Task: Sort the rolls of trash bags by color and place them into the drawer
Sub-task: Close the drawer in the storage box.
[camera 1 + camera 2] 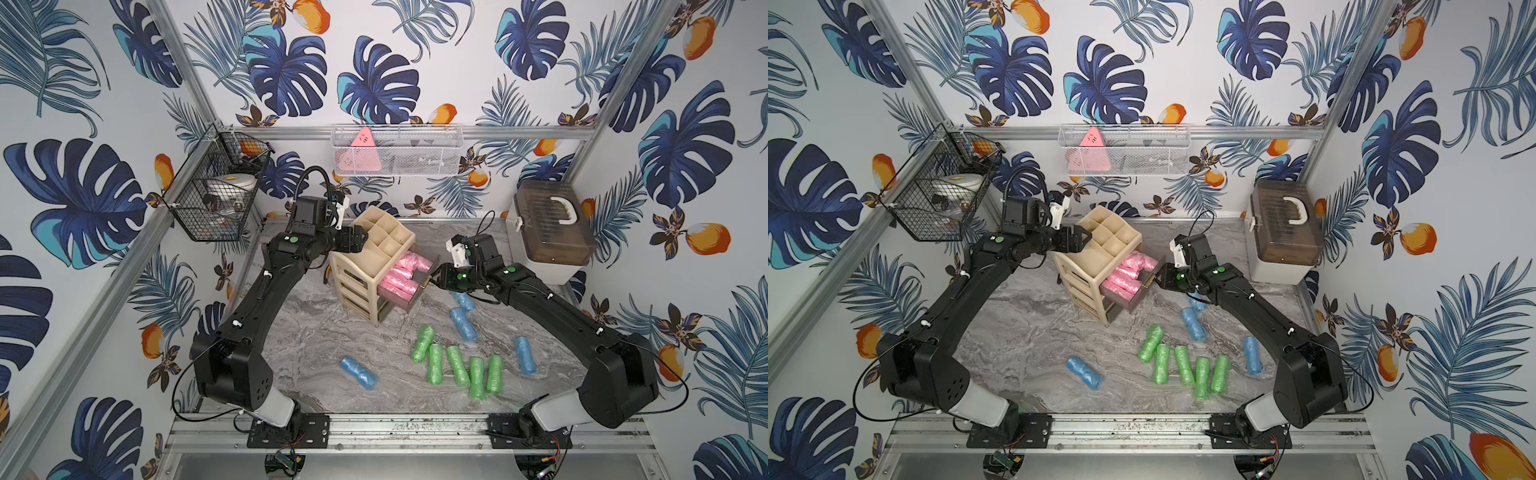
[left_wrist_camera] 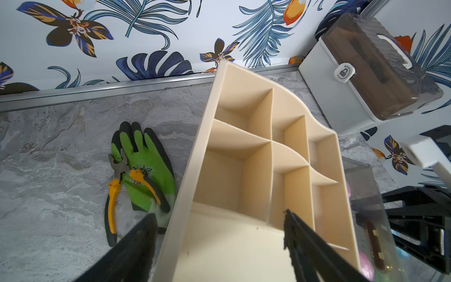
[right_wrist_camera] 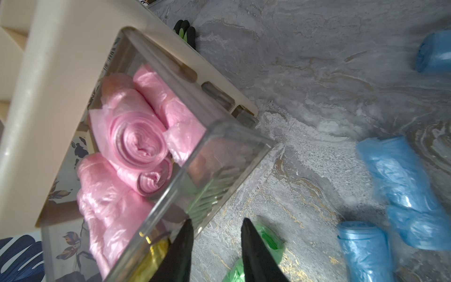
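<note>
Pointing endwise at drawer front (image 3: 214, 175), pink rolls (image 3: 127, 136), right pincer (image 3: 216, 219) narrowly parted, empty, left pincer (image 2: 219, 213) spread astride organizer (image 2: 244, 122) rim

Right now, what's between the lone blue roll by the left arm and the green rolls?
Nothing: bare marble tabletop separates the lone blue roll from the green rolls, in both top views.

No words or numbers are legible. A padlock symbol marks the round white latch (image 2: 344, 72) of the storage box (image 2: 341, 105) beside the drawer unit (image 2: 227, 254). On the unit's other side, the green glove (image 2: 146, 156) bears a printed emblem, too small to read.
</note>
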`<state>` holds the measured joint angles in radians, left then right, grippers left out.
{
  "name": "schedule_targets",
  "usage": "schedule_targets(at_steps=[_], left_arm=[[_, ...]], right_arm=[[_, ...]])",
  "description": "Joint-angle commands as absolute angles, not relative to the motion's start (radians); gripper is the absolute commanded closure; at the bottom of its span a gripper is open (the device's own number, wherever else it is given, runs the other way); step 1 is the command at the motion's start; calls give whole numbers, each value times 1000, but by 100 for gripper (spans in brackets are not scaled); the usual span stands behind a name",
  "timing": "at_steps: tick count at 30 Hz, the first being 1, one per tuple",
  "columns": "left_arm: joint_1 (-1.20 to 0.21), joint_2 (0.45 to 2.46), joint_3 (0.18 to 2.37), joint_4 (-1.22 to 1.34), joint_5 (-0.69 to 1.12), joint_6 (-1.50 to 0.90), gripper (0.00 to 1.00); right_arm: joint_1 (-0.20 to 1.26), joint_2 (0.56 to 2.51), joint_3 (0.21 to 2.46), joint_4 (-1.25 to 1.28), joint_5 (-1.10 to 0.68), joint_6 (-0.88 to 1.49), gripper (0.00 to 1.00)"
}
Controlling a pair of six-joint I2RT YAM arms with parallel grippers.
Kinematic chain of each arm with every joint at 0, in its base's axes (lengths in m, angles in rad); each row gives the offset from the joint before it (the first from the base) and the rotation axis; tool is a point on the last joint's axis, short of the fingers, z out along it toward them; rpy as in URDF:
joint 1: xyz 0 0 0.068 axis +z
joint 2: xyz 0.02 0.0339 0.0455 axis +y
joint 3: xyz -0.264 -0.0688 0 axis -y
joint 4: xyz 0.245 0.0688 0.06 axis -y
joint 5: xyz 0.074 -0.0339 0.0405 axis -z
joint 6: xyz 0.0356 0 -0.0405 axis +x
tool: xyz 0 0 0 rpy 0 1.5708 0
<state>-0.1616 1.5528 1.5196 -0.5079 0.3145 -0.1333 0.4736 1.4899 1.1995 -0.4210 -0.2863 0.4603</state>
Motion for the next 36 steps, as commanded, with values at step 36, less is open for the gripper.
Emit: schedule_targets(at_steps=[36], left_arm=[[-162, 1549, 1494, -486, 439, -160, 18]], right_arm=[[557, 1768, 1443, -266, -346, 610, 65]])
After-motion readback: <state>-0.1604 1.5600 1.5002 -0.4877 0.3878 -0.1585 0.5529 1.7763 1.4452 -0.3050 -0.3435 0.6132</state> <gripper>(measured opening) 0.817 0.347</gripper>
